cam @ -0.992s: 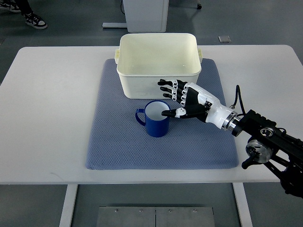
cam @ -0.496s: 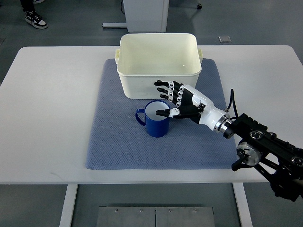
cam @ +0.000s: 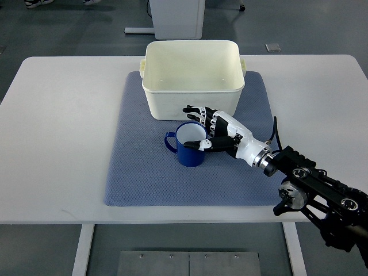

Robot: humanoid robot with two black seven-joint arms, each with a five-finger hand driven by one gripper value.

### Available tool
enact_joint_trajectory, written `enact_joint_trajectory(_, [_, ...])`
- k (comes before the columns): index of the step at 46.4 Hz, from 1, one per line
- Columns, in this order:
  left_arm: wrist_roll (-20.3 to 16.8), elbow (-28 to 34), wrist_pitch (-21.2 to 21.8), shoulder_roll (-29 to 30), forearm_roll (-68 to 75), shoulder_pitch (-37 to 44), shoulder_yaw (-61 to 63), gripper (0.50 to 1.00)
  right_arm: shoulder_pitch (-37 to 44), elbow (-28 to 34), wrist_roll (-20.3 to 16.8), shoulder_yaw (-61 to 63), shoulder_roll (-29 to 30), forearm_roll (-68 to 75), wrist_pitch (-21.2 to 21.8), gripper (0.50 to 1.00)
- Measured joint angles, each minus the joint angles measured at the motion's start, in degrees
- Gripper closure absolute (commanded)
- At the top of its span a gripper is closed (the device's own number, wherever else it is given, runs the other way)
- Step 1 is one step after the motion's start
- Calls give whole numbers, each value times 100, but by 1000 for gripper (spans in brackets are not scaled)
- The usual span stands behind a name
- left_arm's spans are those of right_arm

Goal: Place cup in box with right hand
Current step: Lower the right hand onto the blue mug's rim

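blue cup (cam: 190, 146) standing upright on the blue mat (cam: 144, 172), a little left of the mat's middle and about midway between its far edge and its near one, handle pointing toward the table's left edge. white inside showing, nothing seen in it. just beyond it, the cream box (cam: 192, 77) sitting on the mat's far edge, open top, bare inside, small lugs at both short ends. cup close to the box's near wall but apart from it.

right hand (cam: 211, 129) reaching in from the table's near right corner, forearm slanting across the mat's right half. fingers (cam: 195, 112) spread fairly wide, fanned out over the gap between cup and box, black tips near the box's near wall. thumb (cam: 200, 144) reaching across the cup's near rim, tip not inside the mouth. touching the rim by the look of it, though no closed grasp: fingers not wrapped around the cup wall, cup resting flat on the mat, not lifted.

white table (cam: 57, 126) bare on both sides of the mat. grey floor past the table's far edge, with a white cabinet base (cam: 175, 17) behind the box.
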Motion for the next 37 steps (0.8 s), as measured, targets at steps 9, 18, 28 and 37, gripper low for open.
enact_joint_trajectory(9, [0,0,0,0,0,0,-3,500,6,-129,70,-68,154,-59,-151,513])
enact_joint_trajectory(18, [0,0,1,0,0,0,0,500,5,-171,80,-70,241,-90,-232,513])
enact_joint_trajectory(28, [0,0,1,0,0,0,-2,500,-6,-282,126,-79,293,-109,-290,513])
enact_joint_trajectory(37, [0,0,1,0,0,0,-2,500,-12,-308,249,-219,297,-133,-290,513])
